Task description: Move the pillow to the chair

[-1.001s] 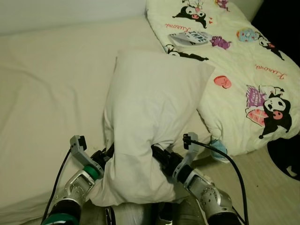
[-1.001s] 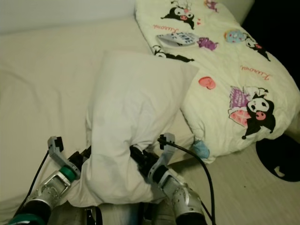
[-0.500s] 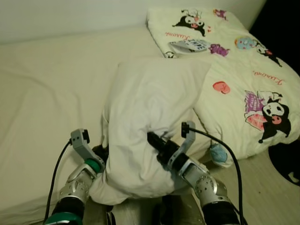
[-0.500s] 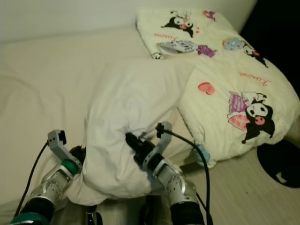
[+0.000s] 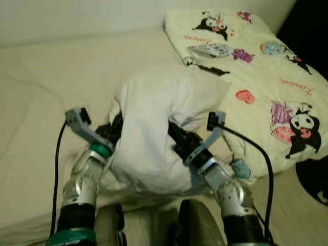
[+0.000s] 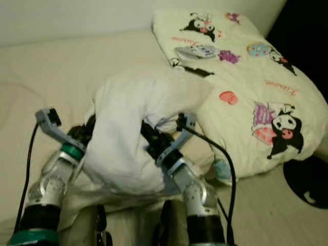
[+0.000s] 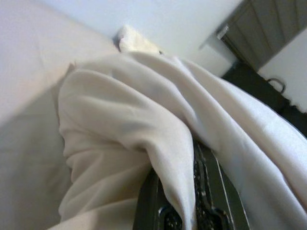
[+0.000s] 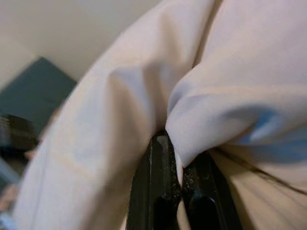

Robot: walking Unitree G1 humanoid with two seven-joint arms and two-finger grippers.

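The white pillow (image 5: 154, 128) is hanging bunched between the two grippers, above the near edge of the bed (image 5: 46, 97). The left gripper (image 5: 110, 134) is pinching a fold on the pillow's left side, the right gripper (image 5: 177, 138) is biting into its right side; in each wrist view, cloth is being squeezed between the black fingers (image 7: 201, 191). The pillow's far end is lying just beside the cartoon-print quilt (image 5: 266, 77).
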